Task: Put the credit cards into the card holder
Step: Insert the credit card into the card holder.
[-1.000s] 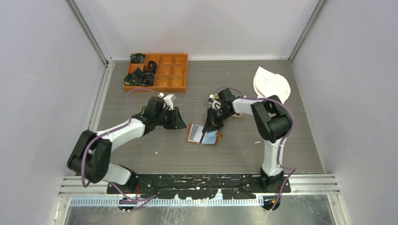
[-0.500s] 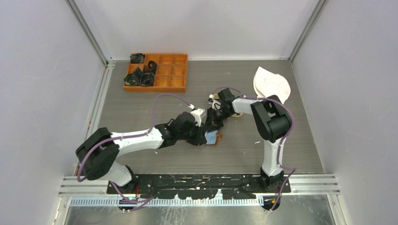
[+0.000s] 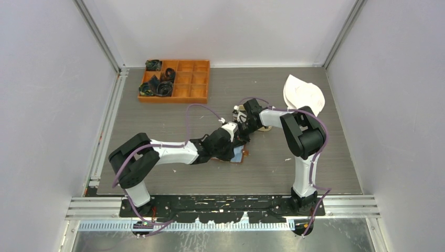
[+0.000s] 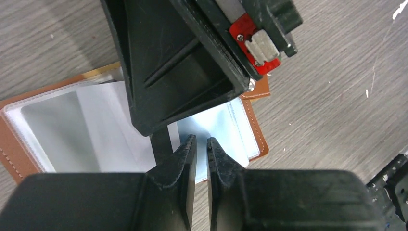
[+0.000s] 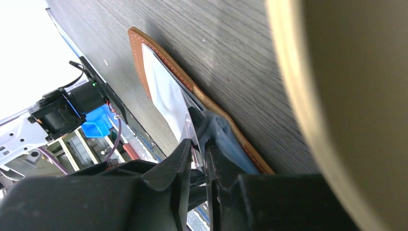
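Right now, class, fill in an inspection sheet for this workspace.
Surface: grey wood-grain table, white specks.
Job's things: brown card holder lying open; loose cards not discernible.
Clutter: orange compartment box, dark items in left cells; white sheets far right.
Tools: left tool nearly closed above holder; right tool pinching a clear pocket.
Cables: purple cables along both arms.
Surroundings: plain white walls; blue bin and other gear beyond the table.
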Available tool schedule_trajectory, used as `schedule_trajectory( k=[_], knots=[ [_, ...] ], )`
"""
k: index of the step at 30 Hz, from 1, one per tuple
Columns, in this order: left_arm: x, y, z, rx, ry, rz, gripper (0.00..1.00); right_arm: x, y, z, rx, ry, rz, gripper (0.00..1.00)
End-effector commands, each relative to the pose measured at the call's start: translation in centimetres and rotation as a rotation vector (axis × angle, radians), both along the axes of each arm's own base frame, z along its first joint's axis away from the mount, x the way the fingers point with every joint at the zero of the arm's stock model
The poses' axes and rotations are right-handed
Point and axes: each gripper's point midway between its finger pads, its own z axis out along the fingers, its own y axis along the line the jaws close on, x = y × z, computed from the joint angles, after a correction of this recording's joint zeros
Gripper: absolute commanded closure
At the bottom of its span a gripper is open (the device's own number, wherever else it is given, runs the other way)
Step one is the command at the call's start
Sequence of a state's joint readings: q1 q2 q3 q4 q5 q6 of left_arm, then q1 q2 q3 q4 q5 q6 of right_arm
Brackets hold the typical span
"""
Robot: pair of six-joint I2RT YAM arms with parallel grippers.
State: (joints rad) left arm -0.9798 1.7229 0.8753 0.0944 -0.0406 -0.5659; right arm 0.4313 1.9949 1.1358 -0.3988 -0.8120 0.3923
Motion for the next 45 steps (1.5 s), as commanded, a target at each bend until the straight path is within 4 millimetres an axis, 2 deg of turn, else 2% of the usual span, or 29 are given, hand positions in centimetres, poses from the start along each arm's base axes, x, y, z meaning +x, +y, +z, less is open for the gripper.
schedule_trajectory(
  k=[1,7,11,18,26,33,37,39,45],
  knots=[
    [2.5,0.0,1.7,0.009,-0.127,0.056,0.84,0.2,-0.6,-1.6,-0.068,-0.005,0.003,0.77],
    [2.8,0.9,1.2,0.047,-0.155,0.07,0.8,0.3,-0.6,-1.5,-0.074,-0.01,0.006,0.71],
    [3.0,1.5,0.8,0.067,-0.165,0.086,0.78,0.3,-0.7,-1.2,-0.072,-0.009,0.014,0.58],
    [3.2,1.8,0.8,0.072,-0.182,0.088,0.76,0.5,-0.4,0.6,-0.04,-0.027,0.041,0.53],
    [3.3,2.2,2.6,0.048,-0.216,0.082,0.74,0.9,-0.6,2.5,-0.025,-0.077,0.059,0.5],
    [1.5,1.9,5.7,-0.06,-0.249,-0.023,0.73,0.9,-0.8,3.1,-0.026,-0.095,0.074,0.49],
    [0.7,3.3,7.5,-0.105,-0.293,-0.024,0.7,0.9,-0.9,3.5,-0.026,-0.11,0.083,0.49],
    [0.6,4.3,8.0,-0.121,-0.303,-0.013,0.64,1.0,-0.9,3.5,-0.027,-0.113,0.086,0.49],
    [2.7,8.6,7.8,-0.198,-0.233,0.122,0.59,1.2,-1.2,3.3,-0.049,-0.115,0.081,0.49]
  ],
)
